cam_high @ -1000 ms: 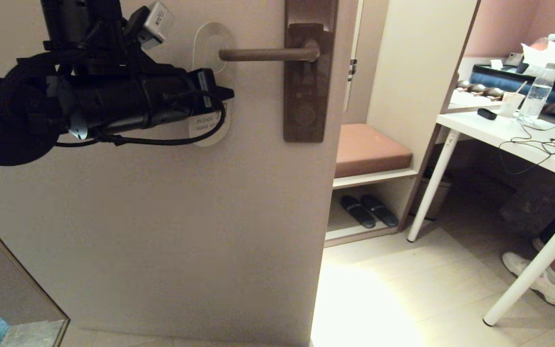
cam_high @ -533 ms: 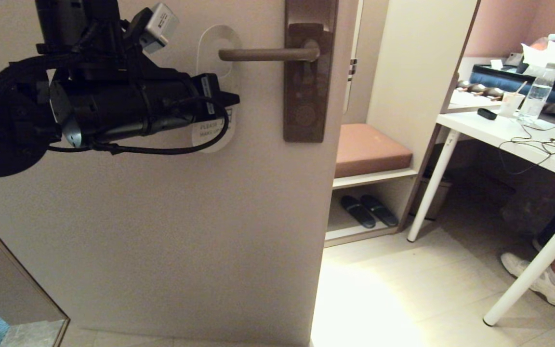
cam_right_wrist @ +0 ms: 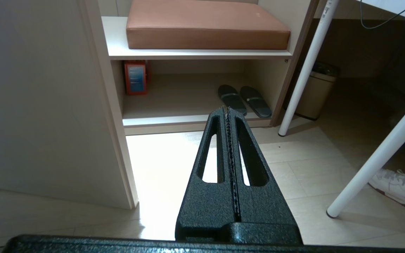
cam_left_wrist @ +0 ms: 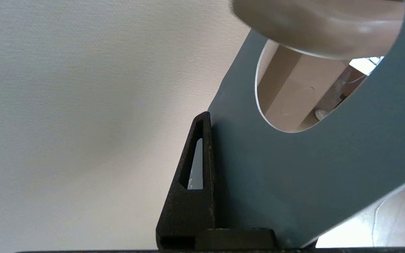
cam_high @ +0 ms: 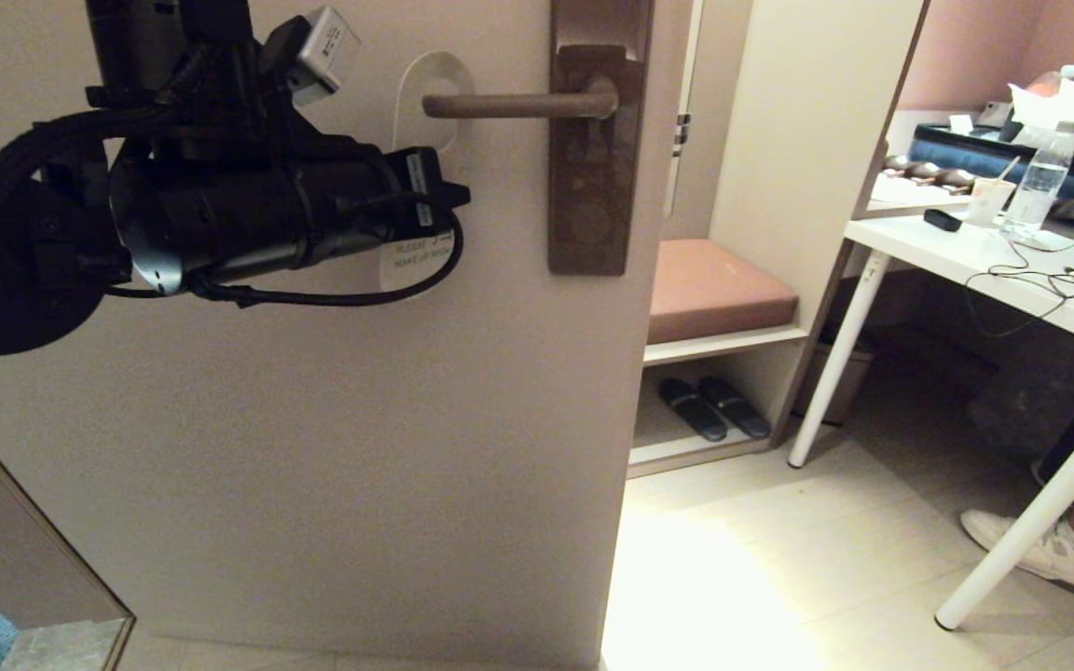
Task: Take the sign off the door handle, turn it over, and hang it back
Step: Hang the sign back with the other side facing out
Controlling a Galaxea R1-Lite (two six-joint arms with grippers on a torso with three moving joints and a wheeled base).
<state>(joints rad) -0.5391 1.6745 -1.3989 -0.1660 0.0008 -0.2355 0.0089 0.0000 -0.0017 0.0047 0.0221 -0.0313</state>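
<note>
Sign (cam_high: pixel 420 140) left of door handle (cam_high: pixel 518 104) tip; slippers (cam_high: pixel 714 407) under bench cushion (cam_high: pixel 719 289).

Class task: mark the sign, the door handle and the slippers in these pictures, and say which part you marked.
the sign (cam_left_wrist: pixel 294 182): left wrist view, grey-blue face below the oval hole.
the door handle (cam_high: pixel 518 105): head view, middle of the lever bar.
slippers (cam_right_wrist: pixel 244 101): right wrist view, where the pair meets, on the low shelf.

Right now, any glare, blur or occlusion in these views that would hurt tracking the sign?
Head view: the left gripper covers the middle of the sign; floor glare by the door foot. Left wrist view: the door handle is a close, soft blur, the sign's grey-blue face sharp. Right wrist view: bright floor patch, otherwise sharp.
</note>
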